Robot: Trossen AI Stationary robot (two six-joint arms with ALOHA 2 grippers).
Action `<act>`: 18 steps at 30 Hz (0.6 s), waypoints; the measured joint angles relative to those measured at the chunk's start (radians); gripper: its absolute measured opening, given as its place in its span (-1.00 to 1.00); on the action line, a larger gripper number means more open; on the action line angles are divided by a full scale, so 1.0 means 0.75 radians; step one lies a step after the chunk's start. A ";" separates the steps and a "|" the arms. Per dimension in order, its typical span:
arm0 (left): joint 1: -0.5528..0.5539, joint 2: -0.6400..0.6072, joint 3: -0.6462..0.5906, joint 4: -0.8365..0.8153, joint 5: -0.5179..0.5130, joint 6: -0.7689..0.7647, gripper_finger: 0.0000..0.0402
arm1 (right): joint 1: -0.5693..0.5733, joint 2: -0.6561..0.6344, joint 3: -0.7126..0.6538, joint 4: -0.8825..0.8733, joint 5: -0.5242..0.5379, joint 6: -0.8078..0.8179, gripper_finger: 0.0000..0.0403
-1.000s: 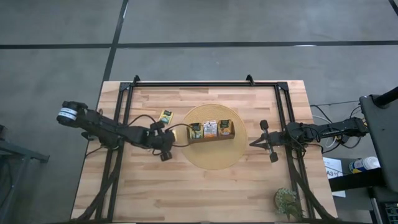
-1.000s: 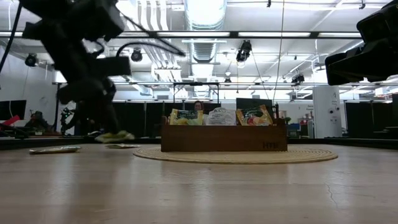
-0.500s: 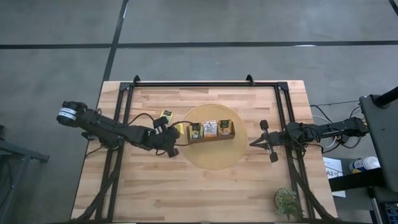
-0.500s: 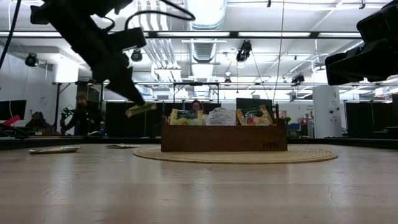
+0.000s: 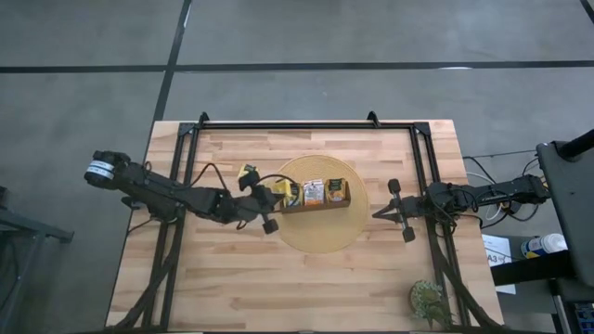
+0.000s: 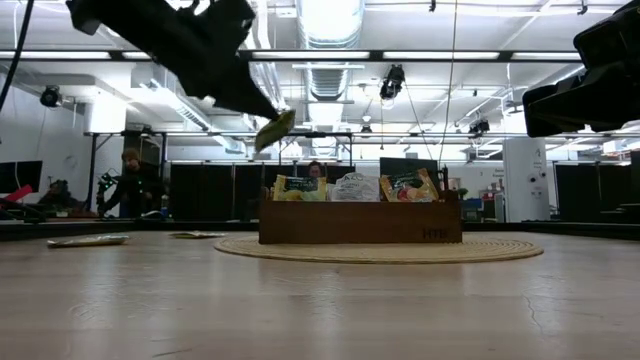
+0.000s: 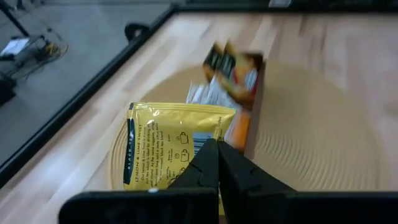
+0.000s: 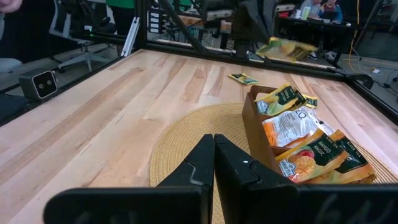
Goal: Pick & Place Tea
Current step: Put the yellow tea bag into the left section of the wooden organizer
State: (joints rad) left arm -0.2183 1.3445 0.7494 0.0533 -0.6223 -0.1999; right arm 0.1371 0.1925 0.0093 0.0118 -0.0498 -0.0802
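Wooden surface (image 5: 306, 278) carried a round mat (image 5: 316, 243) with the tray (image 5: 316, 206) at its centre. Since a second before, the left gripper (image 5: 269, 195) had lifted a yellow packet (image 7: 171, 143) off the surface to the tray's left end, jaws pinching it; placement looked imminent. Right gripper (image 5: 394, 211) waited right of the tray, jaws pressed together. Legible: "MANGO" on a packet (image 8: 311, 158) in the tray.

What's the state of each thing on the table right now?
left gripper: shut on a yellow tea packet, held in the air near the tray's end.
right gripper: shut, empty, waiting at the table's right side.
wooden tray: upright on the round woven mat, packets standing in its compartments.
loose tea packet: lying flat on the table, left of the mat.
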 joint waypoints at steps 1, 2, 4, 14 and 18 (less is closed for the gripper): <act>-0.002 0.000 0.000 0.030 0.000 0.006 -1.00 | 0.000 0.000 0.000 0.000 0.000 0.001 -0.96; -0.004 0.000 -0.001 0.061 0.000 0.014 -1.00 | 0.000 0.000 0.000 0.000 0.000 0.000 -0.96; -0.011 0.000 -0.001 0.113 0.000 0.027 -1.00 | 0.000 0.000 0.000 0.000 0.000 0.000 -0.96; -0.043 0.029 -0.104 0.661 0.066 0.128 -1.00 | 0.000 0.000 0.000 0.000 0.000 0.000 -0.96; -0.043 0.067 -0.200 1.035 0.154 0.159 -1.00 | 0.000 0.002 0.000 0.000 -0.001 0.000 -0.96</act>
State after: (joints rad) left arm -0.2504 1.3951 0.5997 0.8292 -0.5071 -0.0803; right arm 0.1371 0.1936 0.0093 0.0120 -0.0502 -0.0799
